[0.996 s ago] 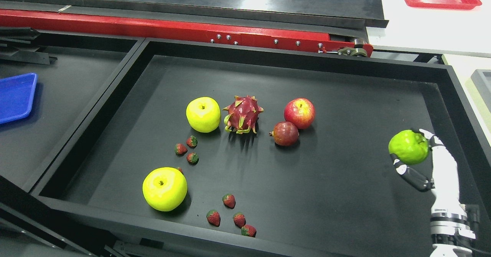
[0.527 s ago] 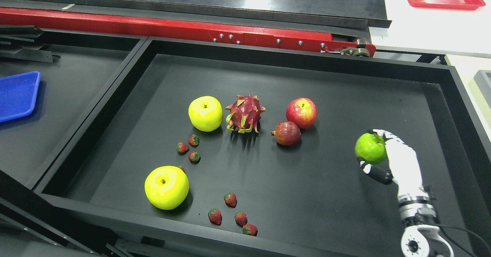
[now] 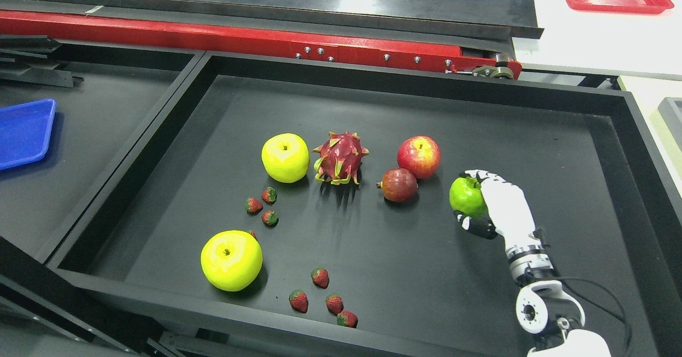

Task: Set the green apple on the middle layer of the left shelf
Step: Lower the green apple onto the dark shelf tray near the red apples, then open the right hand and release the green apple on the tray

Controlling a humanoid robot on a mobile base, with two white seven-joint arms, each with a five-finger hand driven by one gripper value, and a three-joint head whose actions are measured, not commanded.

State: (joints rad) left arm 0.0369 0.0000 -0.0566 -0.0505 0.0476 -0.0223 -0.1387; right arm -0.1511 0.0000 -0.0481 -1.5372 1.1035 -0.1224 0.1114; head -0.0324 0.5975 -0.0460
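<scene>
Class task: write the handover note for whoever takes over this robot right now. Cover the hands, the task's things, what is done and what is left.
Right hand: shut on the green apple, held over the black tray, right of the pomegranate and red apple.
Left hand: not in view.
Done: apple grasped.
Left: carry it to the left shelf's middle layer, not in view, and release it.

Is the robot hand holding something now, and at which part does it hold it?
Yes. The right hand holds the green apple: fingers curl over its top and right side, the thumb under its lower edge.
</scene>
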